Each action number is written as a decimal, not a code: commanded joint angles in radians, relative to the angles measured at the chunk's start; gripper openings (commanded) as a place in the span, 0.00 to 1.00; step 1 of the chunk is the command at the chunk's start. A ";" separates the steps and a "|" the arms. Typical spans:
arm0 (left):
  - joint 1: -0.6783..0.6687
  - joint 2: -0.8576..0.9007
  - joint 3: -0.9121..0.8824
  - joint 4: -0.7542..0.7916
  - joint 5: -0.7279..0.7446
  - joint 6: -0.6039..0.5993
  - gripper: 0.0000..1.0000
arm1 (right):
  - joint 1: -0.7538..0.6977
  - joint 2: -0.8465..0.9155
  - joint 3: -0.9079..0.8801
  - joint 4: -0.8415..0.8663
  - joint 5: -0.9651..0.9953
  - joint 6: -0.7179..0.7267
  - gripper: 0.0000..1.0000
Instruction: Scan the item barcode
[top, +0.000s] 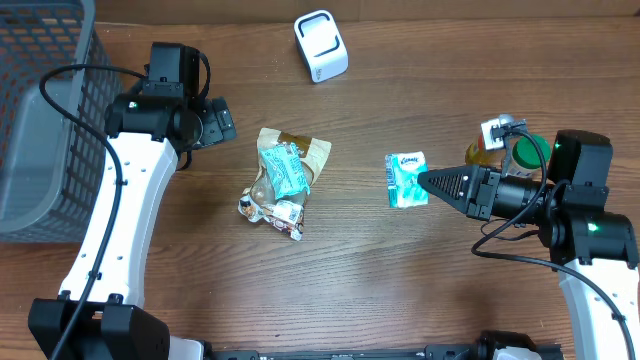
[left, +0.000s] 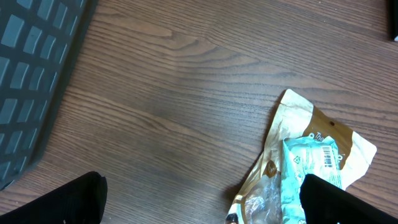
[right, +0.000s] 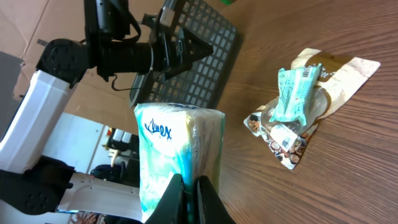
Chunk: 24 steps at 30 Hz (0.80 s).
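Jaws on the right arm (top: 585, 225) are pinched shut, tips seemingly touching the white-and-teal plastic tissue pack (top: 407, 180) above the wooden tabletop (top: 350, 290); the left arm's (top: 130, 200) gape wide, empty, near a crumpled tan snack bag (top: 290, 160).

bare table (left: 174, 106) between basket (left: 31, 81), snack pile (left: 311, 162)

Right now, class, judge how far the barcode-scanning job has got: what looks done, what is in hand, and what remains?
Done: the right gripper is shut on the edge of the tissue pack. In hand: that pack, apparently pinched, is some way from the white scanner. Left: bringing it to the scanner and showing its barcode. The snack bags lie on the table, and the open left gripper holds nothing.
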<state>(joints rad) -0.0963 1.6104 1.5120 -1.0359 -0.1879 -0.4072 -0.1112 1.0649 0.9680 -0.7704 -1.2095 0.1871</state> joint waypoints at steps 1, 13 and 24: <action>-0.003 -0.001 0.010 0.000 -0.003 0.026 1.00 | 0.000 -0.008 0.000 0.004 0.032 -0.001 0.04; -0.003 -0.001 0.010 0.000 -0.003 0.026 0.99 | 0.000 -0.008 0.000 0.005 0.042 -0.001 0.04; -0.003 -0.001 0.010 0.000 -0.003 0.026 1.00 | 0.000 -0.008 0.000 0.005 0.042 -0.001 0.04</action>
<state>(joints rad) -0.0967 1.6104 1.5120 -1.0359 -0.1879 -0.4072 -0.1116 1.0649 0.9680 -0.7704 -1.1698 0.1867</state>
